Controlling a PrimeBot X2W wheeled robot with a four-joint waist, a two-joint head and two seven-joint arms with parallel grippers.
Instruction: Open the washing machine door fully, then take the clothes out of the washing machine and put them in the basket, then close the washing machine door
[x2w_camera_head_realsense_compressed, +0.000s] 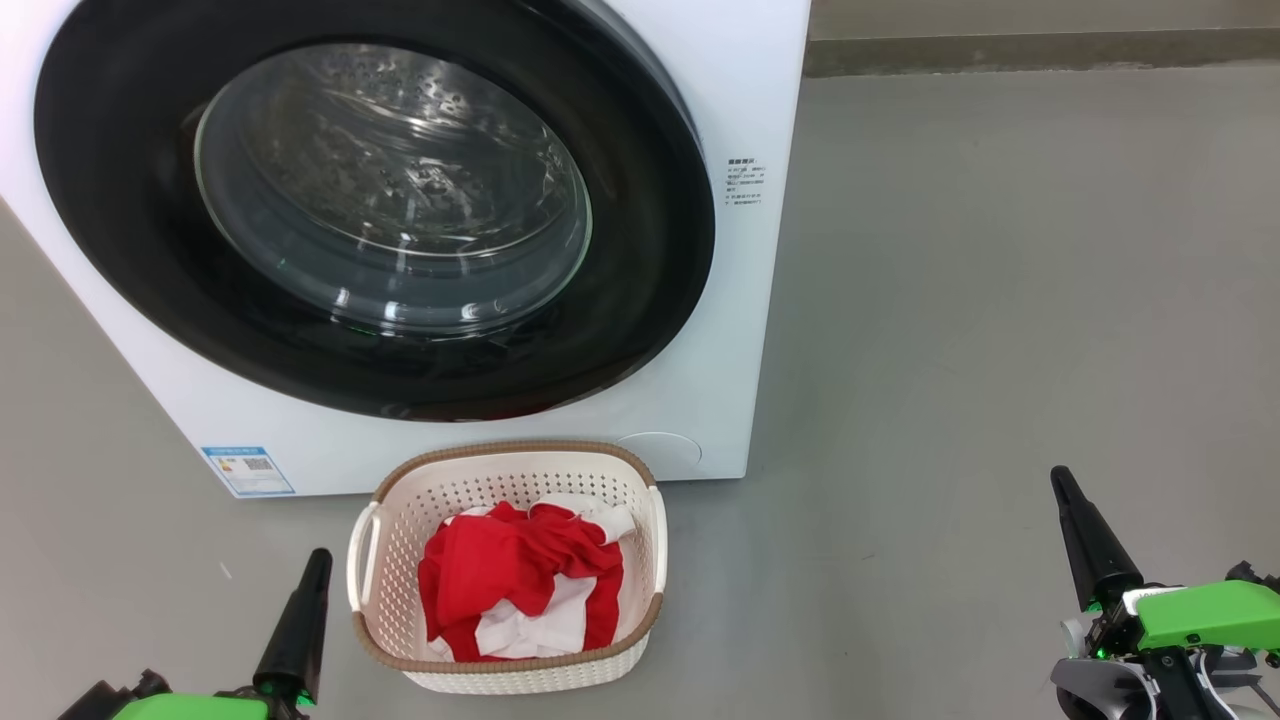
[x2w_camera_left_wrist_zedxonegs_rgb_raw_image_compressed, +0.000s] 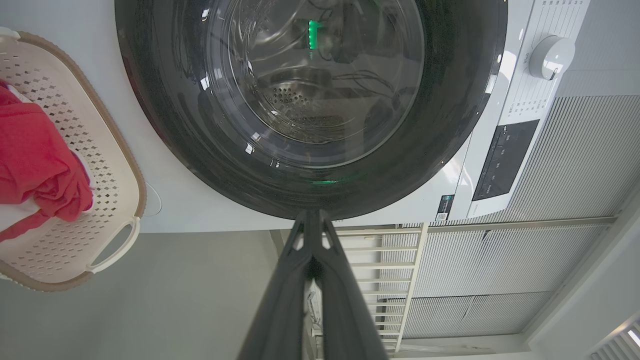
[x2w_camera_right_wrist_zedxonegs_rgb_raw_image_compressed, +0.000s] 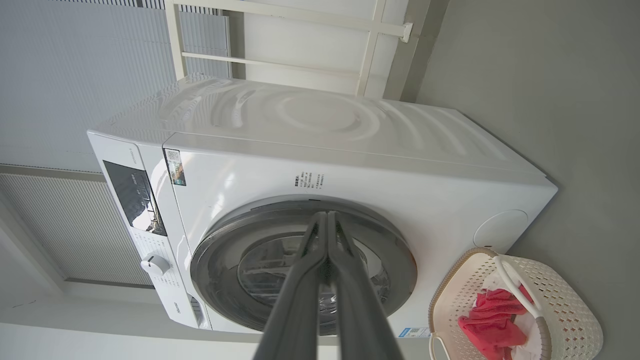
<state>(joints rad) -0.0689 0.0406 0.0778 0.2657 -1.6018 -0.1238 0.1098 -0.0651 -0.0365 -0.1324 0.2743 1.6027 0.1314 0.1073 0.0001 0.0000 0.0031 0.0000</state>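
I count 1 washer (x2w_camera_head_realsense_compressed: 760, 100), 1 door (x2w_camera_head_realsense_compressed: 130, 200), 1 dial (x2w_camera_left_wrist_zedxonegs_rgb_raw_image_compressed: 550, 56), 1 basket (x2w_camera_head_realsense_compressed: 450, 490), 1 heap red/white clothes (x2w_camera_head_realsense_compressed: 500, 570) (no. of pcs unclear), 2 grippers: L gripper (x2w_camera_head_realsense_compressed: 320, 556), R gripper (x2w_camera_head_realsense_compressed: 1058, 476).

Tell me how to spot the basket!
Find the big white washing machine with its round black door. On the grey floor right in front of it sits the basket. It is cream with little holes, a brown rim, and red clothes inside.

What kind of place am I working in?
Probably a laundry area: a white washing machine on bare grey floor, a basket of red clothes before it, ribbed wall panels behind.
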